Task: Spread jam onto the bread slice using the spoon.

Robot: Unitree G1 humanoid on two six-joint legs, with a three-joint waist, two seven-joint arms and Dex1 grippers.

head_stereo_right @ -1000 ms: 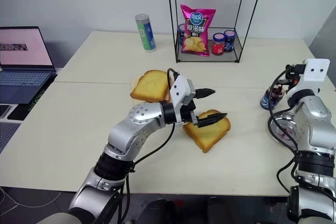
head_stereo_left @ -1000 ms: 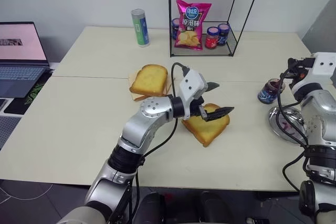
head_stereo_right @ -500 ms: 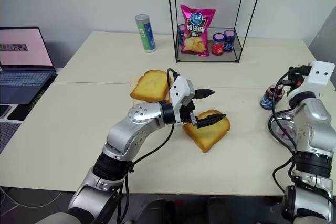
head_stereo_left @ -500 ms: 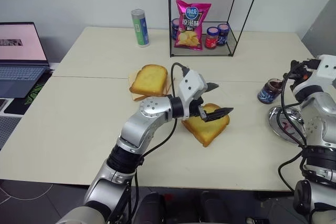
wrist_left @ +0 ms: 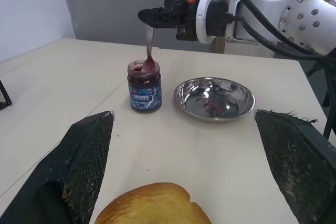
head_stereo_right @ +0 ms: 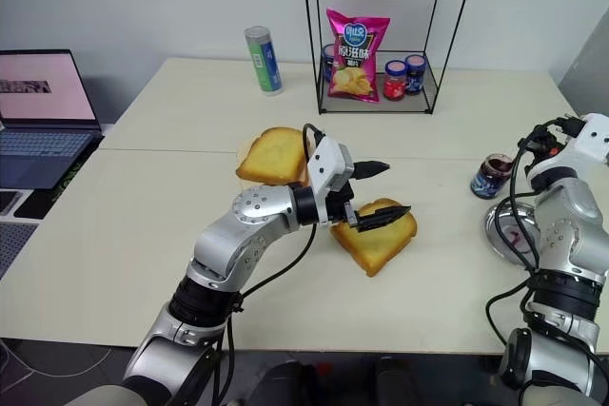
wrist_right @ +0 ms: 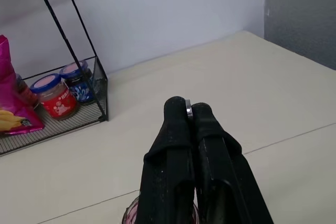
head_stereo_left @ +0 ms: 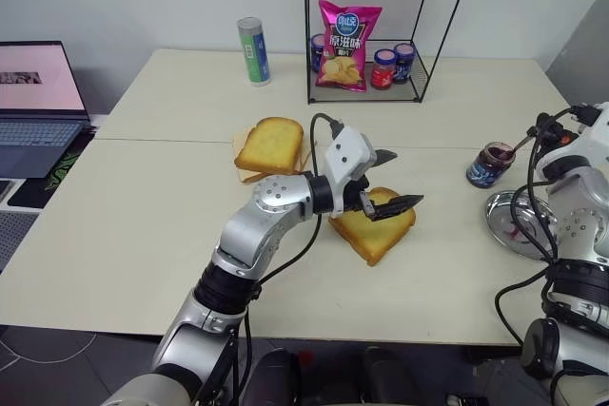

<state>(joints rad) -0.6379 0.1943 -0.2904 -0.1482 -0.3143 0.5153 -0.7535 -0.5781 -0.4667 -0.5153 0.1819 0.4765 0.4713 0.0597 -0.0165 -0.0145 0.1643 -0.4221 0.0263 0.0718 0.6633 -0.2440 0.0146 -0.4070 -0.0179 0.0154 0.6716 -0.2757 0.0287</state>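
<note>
right gripper (wrist_left: 144,17) fingers clamped on spoon (wrist_left: 148,51), bowl dipping in jam (wrist_left: 144,86) jar. left gripper (head_stereo_left: 390,181) fingers apart over bread slice (head_stereo_left: 376,225) mid-worktop. could drip jam in transit or tip jar lifting out.

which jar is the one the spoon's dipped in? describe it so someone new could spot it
Start at the black wire rack at the back of the table, then go to the table's right edge, where a round steel dish sits. The jam stands beside that dish: a small lidless glass jar of dark purple-red jam, with the spoon hanging into it from the right gripper. The rack's jars have lids.
</note>
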